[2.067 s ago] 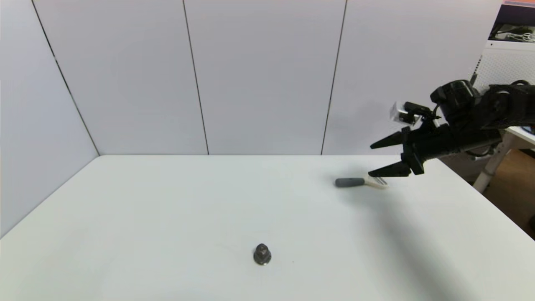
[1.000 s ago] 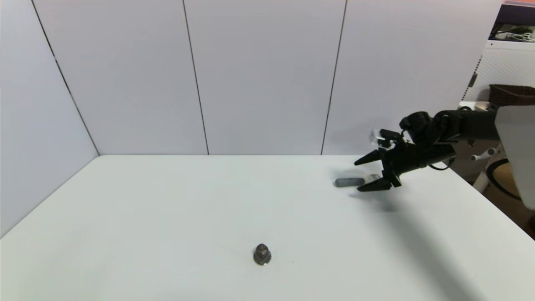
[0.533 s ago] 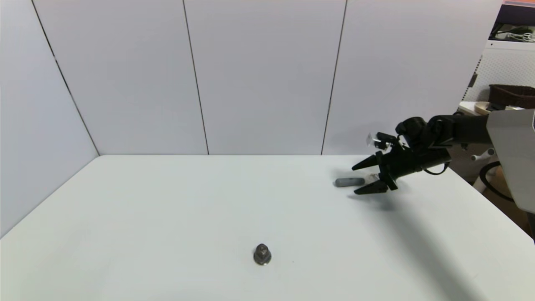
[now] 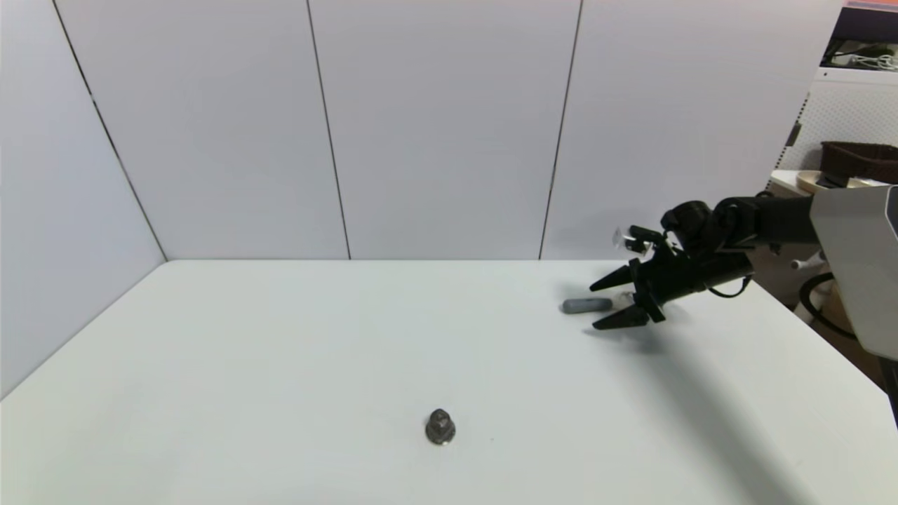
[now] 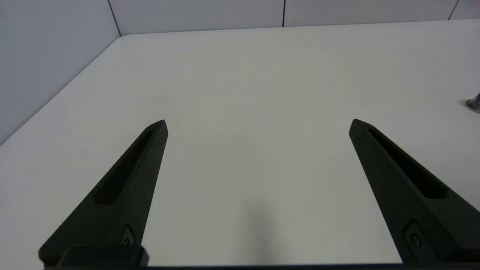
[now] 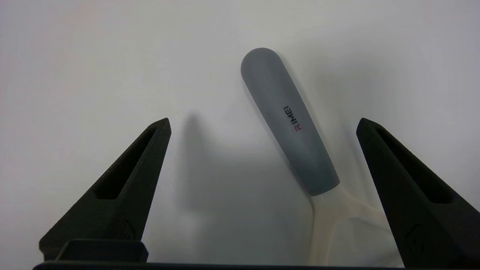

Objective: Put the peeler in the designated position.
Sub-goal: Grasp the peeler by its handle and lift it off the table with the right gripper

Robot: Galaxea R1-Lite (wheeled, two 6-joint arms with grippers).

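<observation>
The peeler [image 4: 588, 306] lies flat on the white table at the far right, grey handle pointing left, cream forked head under my right gripper [image 4: 596, 304]. That gripper is open and low over the table, one finger on each side of the peeler, not touching it. In the right wrist view the peeler [image 6: 290, 123] lies between the spread fingers of the right gripper [image 6: 262, 122], nearer one finger. The small dark dome-shaped nut [image 4: 440, 426] marking the designated position stands near the table's front centre. My left gripper [image 5: 258, 122] hovers open over bare tabletop, holding nothing.
Grey wall panels close the table at the back and left. The table's right edge [image 4: 814, 330] runs close behind my right arm, with furniture beyond it. The nut [image 5: 473, 103] shows at the edge of the left wrist view.
My right gripper has come down and moved left, from above the peeler's head to low around it, still open. The peeler and the nut have not moved.
</observation>
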